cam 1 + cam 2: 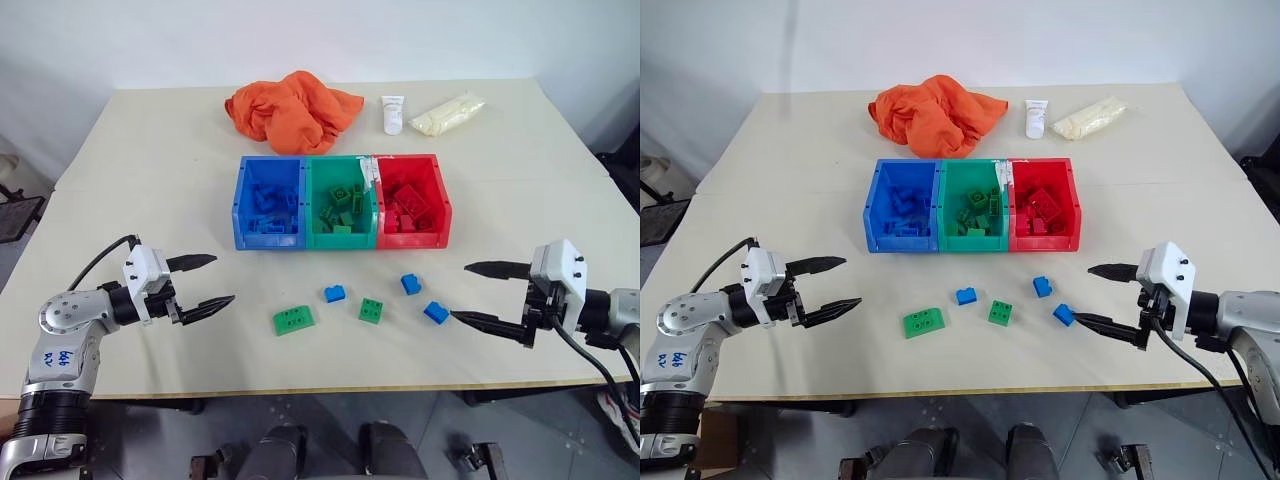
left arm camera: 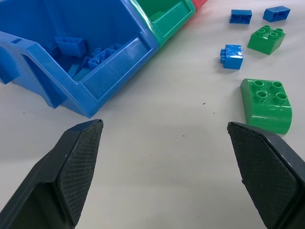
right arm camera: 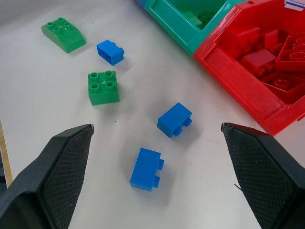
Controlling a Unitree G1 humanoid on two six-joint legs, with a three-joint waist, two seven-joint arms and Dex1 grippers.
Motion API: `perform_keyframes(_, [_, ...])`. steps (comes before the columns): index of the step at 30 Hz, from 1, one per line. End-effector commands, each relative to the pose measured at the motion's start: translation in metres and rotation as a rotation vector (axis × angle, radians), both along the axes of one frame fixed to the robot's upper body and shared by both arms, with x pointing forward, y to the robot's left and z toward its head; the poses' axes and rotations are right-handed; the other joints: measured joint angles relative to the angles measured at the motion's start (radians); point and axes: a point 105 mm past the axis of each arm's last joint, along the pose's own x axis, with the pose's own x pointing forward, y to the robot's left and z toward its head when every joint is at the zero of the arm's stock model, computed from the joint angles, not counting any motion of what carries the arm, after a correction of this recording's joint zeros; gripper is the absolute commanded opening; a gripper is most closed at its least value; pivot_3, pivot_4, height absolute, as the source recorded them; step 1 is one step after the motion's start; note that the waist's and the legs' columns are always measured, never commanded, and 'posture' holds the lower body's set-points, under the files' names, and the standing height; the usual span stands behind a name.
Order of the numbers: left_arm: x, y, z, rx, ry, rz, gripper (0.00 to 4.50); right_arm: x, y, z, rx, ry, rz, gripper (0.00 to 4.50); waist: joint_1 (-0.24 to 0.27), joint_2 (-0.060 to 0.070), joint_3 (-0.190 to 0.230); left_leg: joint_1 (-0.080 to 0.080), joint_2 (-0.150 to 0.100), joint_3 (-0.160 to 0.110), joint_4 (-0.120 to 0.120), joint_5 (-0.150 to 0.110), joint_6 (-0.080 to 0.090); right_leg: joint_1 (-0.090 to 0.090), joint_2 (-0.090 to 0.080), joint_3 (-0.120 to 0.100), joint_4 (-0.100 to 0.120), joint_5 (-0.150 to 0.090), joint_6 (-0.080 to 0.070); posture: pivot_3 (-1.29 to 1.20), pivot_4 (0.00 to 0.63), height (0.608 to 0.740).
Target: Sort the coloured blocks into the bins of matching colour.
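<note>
Three joined bins stand mid-table: blue bin (image 1: pixel 267 204), green bin (image 1: pixel 341 203), red bin (image 1: pixel 411 203), each holding bricks of its own colour. In front of them lie loose blocks: a wide sloped green block (image 1: pixel 293 320), a square green block (image 1: pixel 371 310), and three blue blocks (image 1: pixel 335 293) (image 1: pixel 410 284) (image 1: pixel 435 312). My left gripper (image 1: pixel 206 281) is open and empty, left of the sloped green block. On the other side, my right gripper (image 1: pixel 483 293) is also open and empty, just right of the nearest blue block (image 3: pixel 147 169).
An orange cloth (image 1: pixel 292 108) is bunched at the back of the table. Beside it stand a white tube (image 1: pixel 393 113) and a pale packet (image 1: pixel 447 113). The table's front edge (image 1: pixel 330 388) runs just below the loose blocks.
</note>
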Motion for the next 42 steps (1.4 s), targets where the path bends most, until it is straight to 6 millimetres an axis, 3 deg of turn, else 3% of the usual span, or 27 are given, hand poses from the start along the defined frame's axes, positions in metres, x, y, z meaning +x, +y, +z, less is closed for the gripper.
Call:
perform_keyframes(1, [0.000,-0.002,0.017,-0.008,-0.075,-0.013,4.45,0.001,-0.001,0.011,-0.018,-0.050,0.008,4.50,0.000,0.000,0.000,0.000,0.000,0.000,0.000,0.000,0.000,0.000,0.000,0.000,0.000,0.000,0.000,0.00,0.150,0.740])
perform_keyframes(12, [-0.001,-0.012,0.012,-0.031,0.018,-0.044,4.45,0.004,0.001,0.008,-0.041,-0.028,-0.012,4.50,0.001,0.000,0.000,0.000,0.000,0.000,0.000,0.000,0.000,0.000,0.000,0.000,0.000,0.000,0.000,0.00,0.150,0.740])
perform_keyframes(16, [-0.005,-0.009,0.020,-0.096,-0.017,-0.111,4.45,-0.003,-0.019,0.005,-0.086,0.019,-0.069,4.50,0.001,0.000,0.000,0.000,0.000,0.000,0.000,0.000,0.000,0.000,0.000,0.000,0.000,0.000,0.000,0.00,0.150,0.740])
perform_keyframes(23, [-0.010,0.012,0.003,-0.015,0.028,-0.155,4.45,-0.026,-0.064,-0.001,-0.198,0.083,-0.166,4.50,0.012,0.000,0.000,0.000,0.000,0.001,0.000,0.000,0.000,0.000,0.000,0.000,0.000,0.000,0.000,0.00,0.150,0.740])
perform_keyframes(27, [-0.008,0.015,0.002,-0.011,0.023,-0.154,4.45,-0.033,-0.069,-0.002,-0.216,0.099,-0.169,4.50,0.012,0.000,0.000,0.000,0.000,0.001,0.000,0.000,0.000,0.000,0.000,0.000,-0.001,0.000,0.000,0.00,0.150,0.740])
perform_keyframes(29, [-0.007,0.012,0.002,-0.013,0.016,-0.161,4.45,-0.032,-0.061,-0.003,-0.208,0.103,-0.149,4.50,0.012,0.000,0.000,0.000,0.000,0.002,0.001,0.000,0.000,0.000,0.000,0.001,-0.001,0.000,0.000,0.00,0.150,0.740])
perform_keyframes(35, [-0.013,-0.002,-0.002,-0.038,-0.004,-0.180,4.45,-0.021,-0.004,-0.019,-0.148,0.159,-0.002,4.50,0.003,-0.001,0.000,0.001,0.002,0.002,0.001,0.000,0.000,0.000,0.001,0.001,0.000,0.000,-0.001,0.00,0.150,0.740])
perform_keyframes(42, [-0.037,-0.021,-0.007,-0.057,0.003,-0.218,4.45,0.001,0.013,-0.041,-0.154,0.185,-0.010,4.50,0.000,-0.001,0.001,0.000,0.001,0.002,0.001,-0.001,0.000,0.000,0.000,0.001,-0.001,0.000,-0.001,0.00,0.150,0.740])
